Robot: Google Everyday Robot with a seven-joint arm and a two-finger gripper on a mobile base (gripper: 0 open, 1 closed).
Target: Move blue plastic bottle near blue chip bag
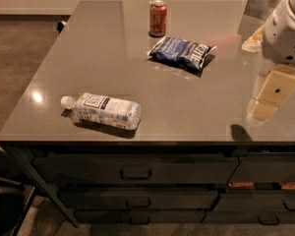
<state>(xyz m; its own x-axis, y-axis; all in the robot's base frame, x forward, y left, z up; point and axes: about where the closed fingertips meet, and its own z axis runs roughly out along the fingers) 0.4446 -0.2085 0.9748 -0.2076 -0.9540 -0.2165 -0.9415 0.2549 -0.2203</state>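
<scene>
The clear plastic water bottle with a white cap and a white-and-blue label (104,111) lies on its side near the front left corner of the dark grey surface (103,48), as the view shows it, with its cap pointing left. Nothing touches it. The crinkled dark blue chip bag with white lettering (181,53) lies flat well apart from it, further back and right of the middle. The orange-red soda can (158,17) stands upright just behind the bag, near its left end but not touching it. Below the front edge we see dark drawers with bar handles (135,173).

The cream-coloured gripper (268,98) hangs over the right side of the surface, below the white arm housing, well apart from both the bottle and the bag. It carries nothing that we can see, and it is fully open.

We judge that the task is at step 1, the approach: the bottle is not yet grasped and sits far from its goal. The next move calls for the gripper to cross the surface to the bottle, come down over the middle of its body and close across its narrow width. A round bottle on its side may roll under a glancing touch. After that, we expect the bottle to need a bare spot beside the bag, away from the can.
</scene>
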